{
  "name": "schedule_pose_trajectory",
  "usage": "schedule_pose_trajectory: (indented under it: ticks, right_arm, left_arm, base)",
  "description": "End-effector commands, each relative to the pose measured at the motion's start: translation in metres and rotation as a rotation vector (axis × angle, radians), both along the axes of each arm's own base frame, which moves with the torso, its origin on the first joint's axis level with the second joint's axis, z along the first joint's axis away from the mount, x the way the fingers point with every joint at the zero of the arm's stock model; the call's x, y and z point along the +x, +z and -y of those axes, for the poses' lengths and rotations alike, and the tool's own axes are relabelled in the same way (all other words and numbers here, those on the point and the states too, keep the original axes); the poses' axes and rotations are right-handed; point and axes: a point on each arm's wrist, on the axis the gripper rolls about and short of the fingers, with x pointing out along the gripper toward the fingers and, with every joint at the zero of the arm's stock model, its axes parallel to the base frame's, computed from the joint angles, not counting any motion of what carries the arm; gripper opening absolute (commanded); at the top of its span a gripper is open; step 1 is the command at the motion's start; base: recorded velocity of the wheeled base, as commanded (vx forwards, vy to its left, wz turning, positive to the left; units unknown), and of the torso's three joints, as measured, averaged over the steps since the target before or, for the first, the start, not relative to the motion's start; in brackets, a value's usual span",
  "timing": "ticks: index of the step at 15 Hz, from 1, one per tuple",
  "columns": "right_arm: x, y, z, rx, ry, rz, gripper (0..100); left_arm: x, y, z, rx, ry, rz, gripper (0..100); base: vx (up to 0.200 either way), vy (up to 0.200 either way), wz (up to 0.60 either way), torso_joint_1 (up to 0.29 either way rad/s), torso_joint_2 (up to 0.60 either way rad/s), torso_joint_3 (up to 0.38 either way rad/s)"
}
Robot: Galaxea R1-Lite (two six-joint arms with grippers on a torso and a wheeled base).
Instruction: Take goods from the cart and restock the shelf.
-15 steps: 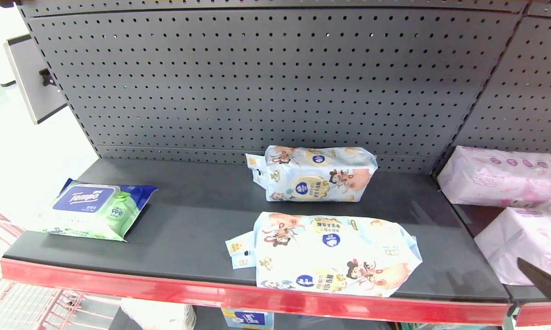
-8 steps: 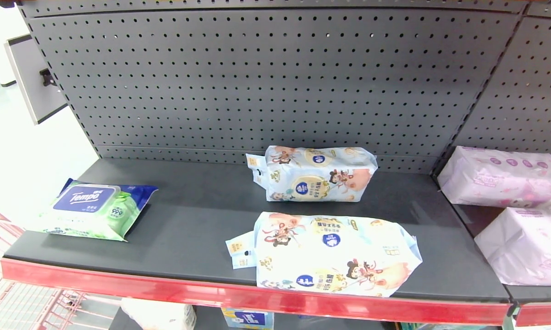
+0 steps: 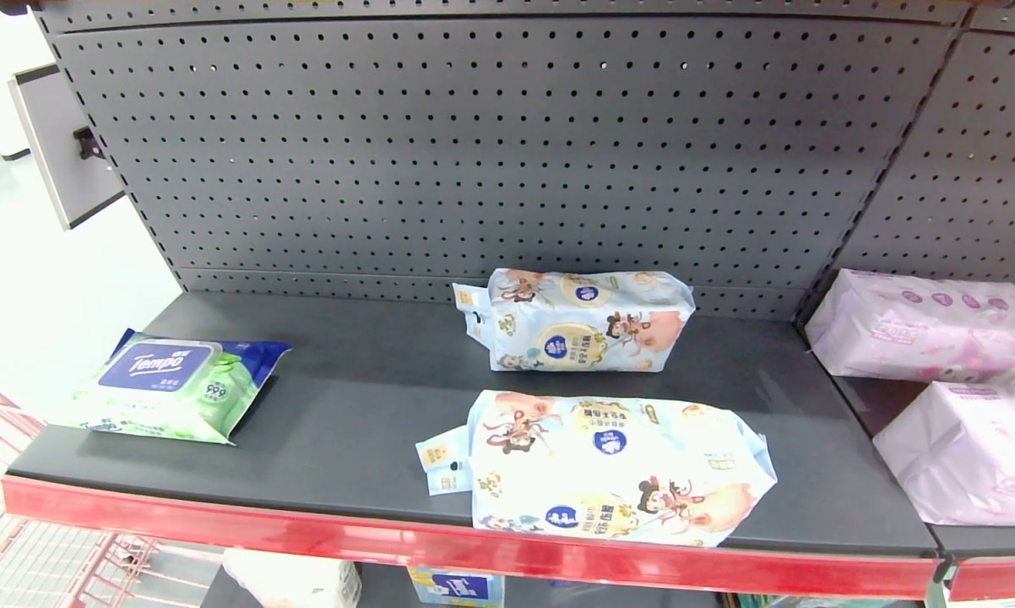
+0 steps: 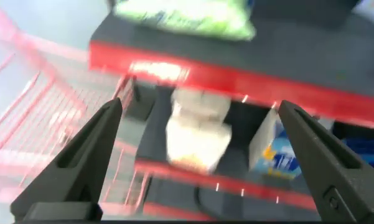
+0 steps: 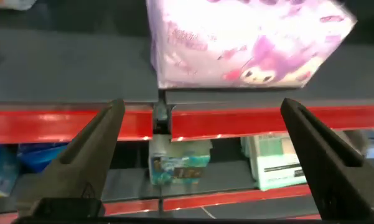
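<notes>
The fingers [image 4: 81, 155] of the left gripper [image 4: 199, 104] stand spread wide with nothing between them, and the fingers [image 5: 81, 155] of the right gripper [image 5: 202, 102] are parted just as wide and also bare. Both grippers hang in front of the shelf's red front edge [image 3: 389, 540], the left one near the shelf's left end and the right one before the seam where two shelf sections meet.

The shelf [image 3: 355, 397] is a dark grey board backed by a perforated panel [image 3: 474, 152]. At the lower left, the pink wire cart [image 3: 18, 557] stands beside and below the shelf end; the left wrist view shows its mesh [image 4: 43, 118] too.

On the right-hand section lie two pink packs, one at the back [image 3: 921, 325] and one nearer the front [image 3: 972, 452]; the front one sits just above the right gripper in the right wrist view [image 5: 249, 43]. The large cartoon-printed pack [image 3: 617, 469] lies flat at the front of the middle section, close to the red edge. A smaller cartoon-printed pack [image 3: 583, 321] lies behind it, near the panel and apart from it. The green wipes pack [image 3: 170, 384] lies flat at the left end, well apart from the others.

On the lower shelf, under the red edge, sit what looks like a pale bag [image 4: 196, 130] and a blue-and-white box [image 4: 274, 152].
</notes>
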Motion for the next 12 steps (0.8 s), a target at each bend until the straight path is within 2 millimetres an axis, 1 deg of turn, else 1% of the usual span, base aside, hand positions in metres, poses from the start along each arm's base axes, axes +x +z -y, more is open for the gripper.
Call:
schedule_pose_trajectory:
  ticks: [1,4,5,6,8,9,10,11,12]
  right_arm:
    - [0.0,-0.006,0.0,-0.001,0.004,-0.004,100]
    - [0.001,-0.005,-0.004,0.014,0.203,0.007,100]
    - [0.0,-0.003,-0.005,0.014,0.217,0.01,100]
    - [0.0,0.002,-0.005,0.013,0.238,0.016,100]
    - [0.001,0.005,-0.004,0.017,0.327,0.007,100]
    - [-0.001,0.002,-0.003,0.016,0.364,0.011,100]
    - [-0.003,-0.006,-0.002,0.012,0.402,0.029,100]
    - [-0.004,-0.006,-0.002,0.013,0.399,0.038,100]
    - [-0.005,-0.007,-0.001,0.053,0.366,0.047,100]
  left_arm:
    - [0.001,-0.02,0.001,0.059,-0.085,0.045,100]
    - [0.003,-0.022,0.001,0.057,-0.103,0.058,100]
    - [0.004,-0.023,0.001,0.056,-0.123,0.071,100]
    - [0.007,-0.025,0.003,0.059,-0.18,0.106,100]
    - [0.007,-0.025,0.003,0.058,-0.195,0.119,100]
    - [0.007,-0.025,0.003,0.055,-0.192,0.119,100]
    - [0.007,-0.025,0.003,0.055,-0.189,0.119,100]
    - [0.007,-0.025,0.003,0.055,-0.189,0.119,100]
    - [0.007,-0.025,0.003,0.055,-0.189,0.119,100]
  base:
    - [0.0,0.0,0.0,0.0,0.0,0.0]
    - [0.0,0.0,0.0,0.0,0.0,0.0]
    - [0.0,0.0,0.0,0.0,0.0,0.0]
    - [0.0,0.0,0.0,0.0,0.0,0.0]
    - [0.0,0.0,0.0,0.0,0.0,0.0]
    - [0.0,0.0,0.0,0.0,0.0,0.0]
    - [0.0,0.0,0.0,0.0,0.0,0.0]
    - [0.0,0.0,0.0,0.0,0.0,0.0]
    - [0.0,0.0,0.0,0.0,0.0,0.0]
